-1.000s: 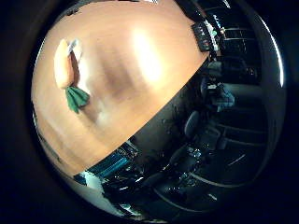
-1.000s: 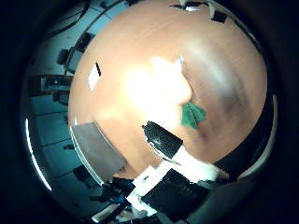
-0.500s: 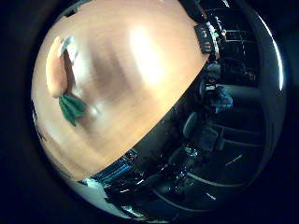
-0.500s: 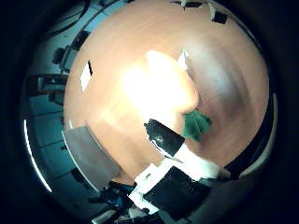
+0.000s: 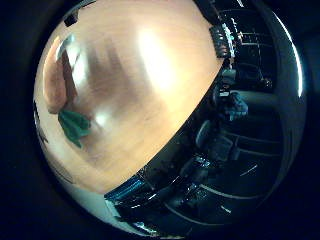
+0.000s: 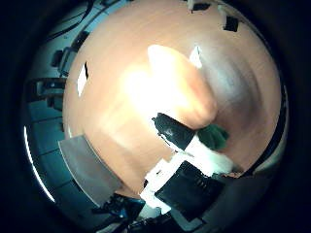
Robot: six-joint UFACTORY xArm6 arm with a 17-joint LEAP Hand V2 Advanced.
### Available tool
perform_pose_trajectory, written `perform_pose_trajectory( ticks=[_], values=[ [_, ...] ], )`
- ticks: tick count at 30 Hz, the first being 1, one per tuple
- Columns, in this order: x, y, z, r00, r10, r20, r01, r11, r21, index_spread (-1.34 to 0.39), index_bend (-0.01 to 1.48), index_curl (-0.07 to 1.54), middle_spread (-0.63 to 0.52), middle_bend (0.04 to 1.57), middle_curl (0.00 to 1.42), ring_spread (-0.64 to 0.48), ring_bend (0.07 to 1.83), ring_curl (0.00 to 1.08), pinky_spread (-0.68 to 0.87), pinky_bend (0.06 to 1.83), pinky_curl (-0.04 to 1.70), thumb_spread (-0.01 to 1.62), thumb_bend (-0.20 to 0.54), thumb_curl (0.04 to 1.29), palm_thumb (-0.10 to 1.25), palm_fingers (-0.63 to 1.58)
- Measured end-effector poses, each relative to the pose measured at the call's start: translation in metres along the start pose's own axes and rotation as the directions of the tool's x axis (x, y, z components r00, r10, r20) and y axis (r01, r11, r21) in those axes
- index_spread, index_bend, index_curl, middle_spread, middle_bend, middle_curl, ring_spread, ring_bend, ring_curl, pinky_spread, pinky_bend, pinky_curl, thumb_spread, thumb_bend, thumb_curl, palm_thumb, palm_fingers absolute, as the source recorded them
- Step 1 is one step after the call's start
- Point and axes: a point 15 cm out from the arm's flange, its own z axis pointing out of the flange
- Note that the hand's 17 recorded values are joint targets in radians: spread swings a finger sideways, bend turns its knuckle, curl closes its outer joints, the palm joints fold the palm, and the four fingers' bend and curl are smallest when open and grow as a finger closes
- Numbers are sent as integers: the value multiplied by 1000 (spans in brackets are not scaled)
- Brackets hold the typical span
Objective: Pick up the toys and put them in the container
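Observation:
A toy carrot, orange with green felt leaves, lies on the wooden table. In the thumb side view its orange body looms large and close to the palm, and its leaves lie beside my finger. My hand shows as one white finger with a black tip, reaching out relaxed over the carrot's leafy end; the hand is open. In the little finger side view the carrot lies near the picture's left edge. The grey container stands on the table, away from the carrot.
A small white card lies near the table's rim, and another white piece lies beside the carrot's far end. Beyond the table's edge are chairs and dark equipment on the floor.
The carrot fills more of the thumb side view and has slid toward the edge of the little finger side view: the hand has moved closer over it. The carrot itself lies still.

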Motion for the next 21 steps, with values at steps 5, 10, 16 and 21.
perform_pose_trajectory(
  ticks=[5, 10, 16, 21],
  values=[
    [-2, 0, 4, 1000, -5, 0, 5, 1000, -4, -231, 210, 424, -171, 578, 537, -154, 714, 303, 231, 479, 108, 1085, -18, 300, 563, 502],
    [-3, 0, 10, 1000, -11, -18, 11, 1000, -16, -254, 222, 463, -198, 601, 589, -184, 737, 327, 193, 497, 101, 1087, -22, 303, 572, 483],
    [-4, -1, 18, 999, -17, -31, 16, 1000, -22, -248, 239, 498, -199, 603, 631, -168, 702, 341, 201, 533, 107, 1084, -24, 306, 571, 417],
    [-4, -1, 17, 999, -18, -32, 17, 1000, -21, -231, 216, 499, -172, 558, 633, -116, 644, 327, 270, 583, 120, 1073, -31, 293, 507, 373]
  ],
)
